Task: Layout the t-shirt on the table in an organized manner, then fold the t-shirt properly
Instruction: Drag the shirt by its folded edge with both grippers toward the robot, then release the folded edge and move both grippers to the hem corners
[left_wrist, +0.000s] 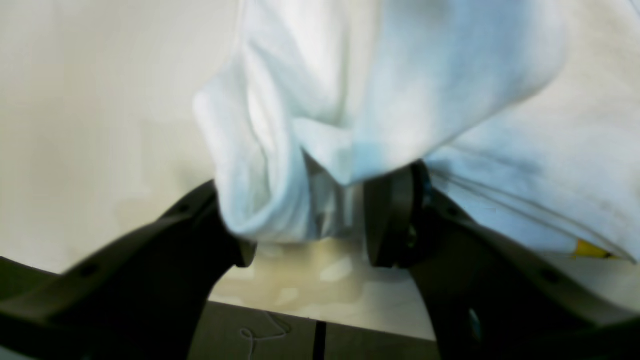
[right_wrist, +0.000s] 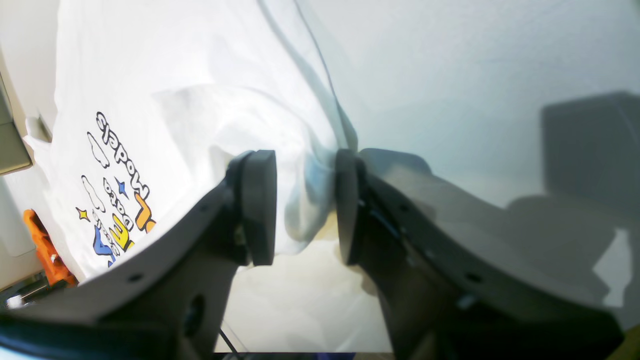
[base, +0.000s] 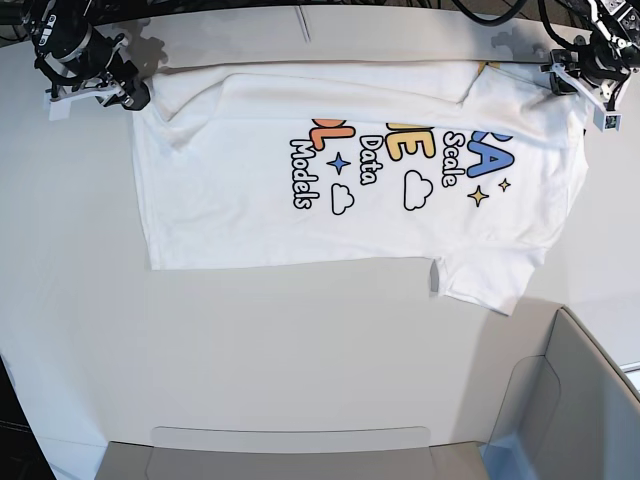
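- White cotton fills the gap of your left gripper: a bunched fold of the t-shirt hangs between the fingers, which stand wide.
- Your right gripper has its fingers parted, with a shirt edge between them; whether they touch it you cannot tell.
- Beyond both, the shirt lies flat, print up, on the table.

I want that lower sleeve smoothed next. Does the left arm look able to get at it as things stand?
Probably yes: the sleeve lies flat on bare table below the left gripper, nothing between them, though the bin stands close beside it.
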